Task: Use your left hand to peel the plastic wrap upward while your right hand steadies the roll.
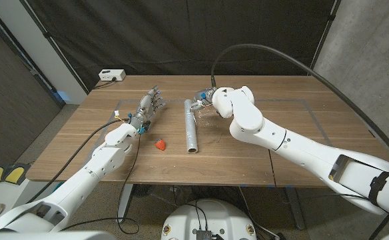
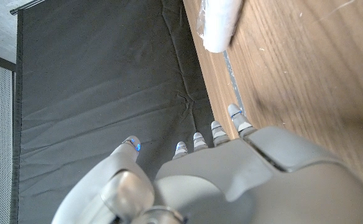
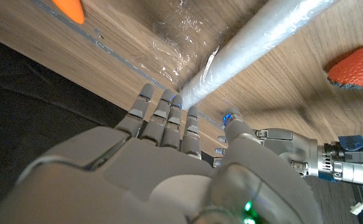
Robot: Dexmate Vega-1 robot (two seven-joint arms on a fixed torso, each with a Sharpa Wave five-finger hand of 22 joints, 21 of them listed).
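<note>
The wooden table [image 1: 261, 143] carries everything under review. The right arm comes in from four o'clock and ends with the right hand [image 1: 204, 101] at the far end of the roll of plastic wrap [image 1: 190, 125], toward twelve o'clock. The roll lies flat near the table's centre, its long axis running from twelve to six. In the right wrist view the right hand's fingers [image 3: 169, 112] are apart and reach over that far end, close to it or just touching; a firm grip cannot be confirmed, so I rate the hand as spread and holding nothing. A loose sheet of film [image 3: 181, 34] lies crinkled on the wood beside that end.

The left hand [image 1: 148, 109] sits at about ten o'clock from the roll's middle, well apart from it, its fingers [image 2: 197, 142] spread and empty. A small red strawberry-like object [image 1: 160, 143] lies at eight o'clock from the roll, near its open end. An orange item [image 3: 69, 9] shows at the edge of the right wrist view.

Assessment: the approach stage is not finished. To do the step well, the right hand should press down on the roll's far end first so it cannot turn or slide. The left hand should then travel across to the loose film, pinch its free edge, and lift straight up, slowly. A thin film may tear or cling back.
</note>
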